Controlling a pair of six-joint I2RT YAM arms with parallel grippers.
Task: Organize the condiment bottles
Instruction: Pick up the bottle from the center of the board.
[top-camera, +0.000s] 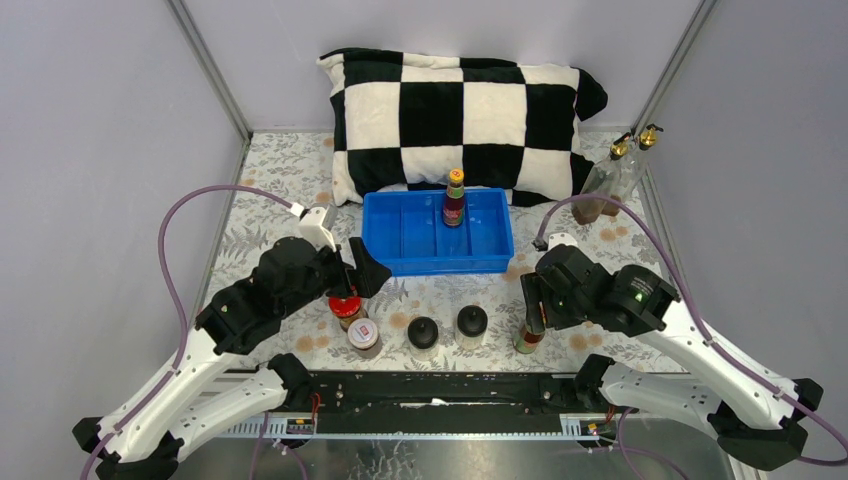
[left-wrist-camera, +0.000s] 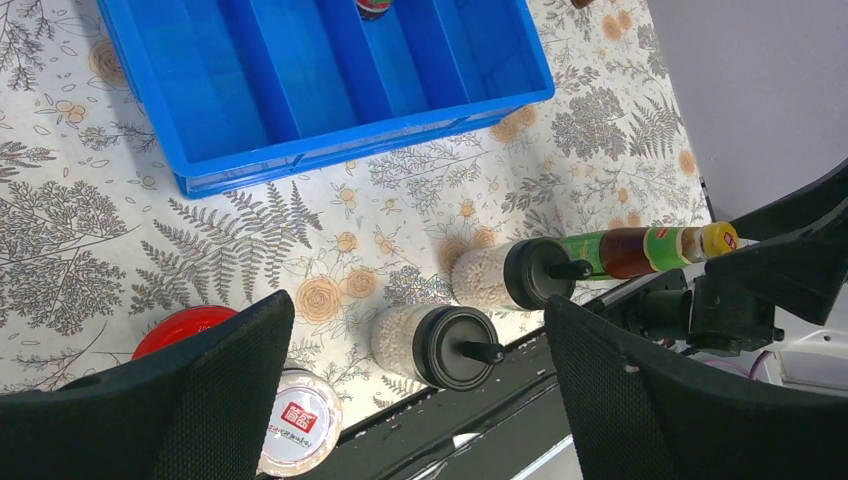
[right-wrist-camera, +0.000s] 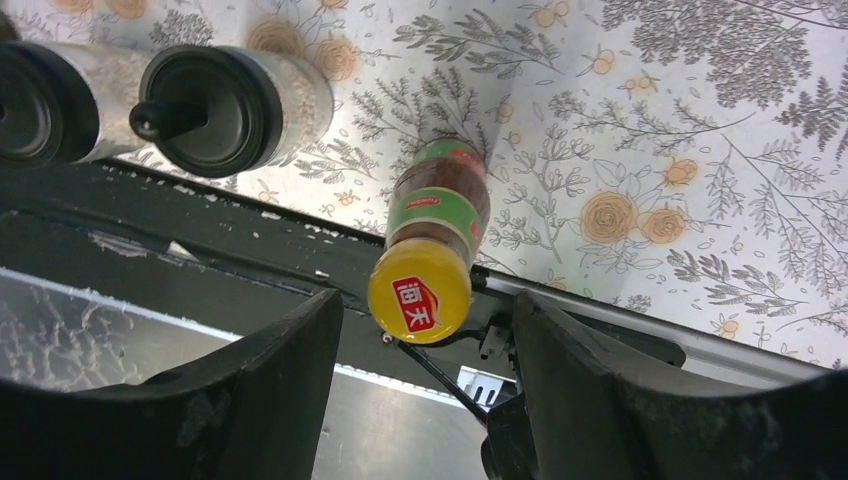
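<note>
My right gripper (right-wrist-camera: 428, 300) stands apart, the yellow-capped sauce bottle (right-wrist-camera: 435, 215) upright between its fingers, touching neither. My left gripper (left-wrist-camera: 418, 305) gapes wide, the red-lidded jar (left-wrist-camera: 185, 325) beside one finger.

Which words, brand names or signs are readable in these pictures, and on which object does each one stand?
"海天": red sticker on the yellow cap of the near sauce bottle.
White-lidded jar: red label, characters too blurred to read.
Green band on the near sauce bottle: print too small.
Far sauce bottle in the blue tray: label unreadable.
</note>
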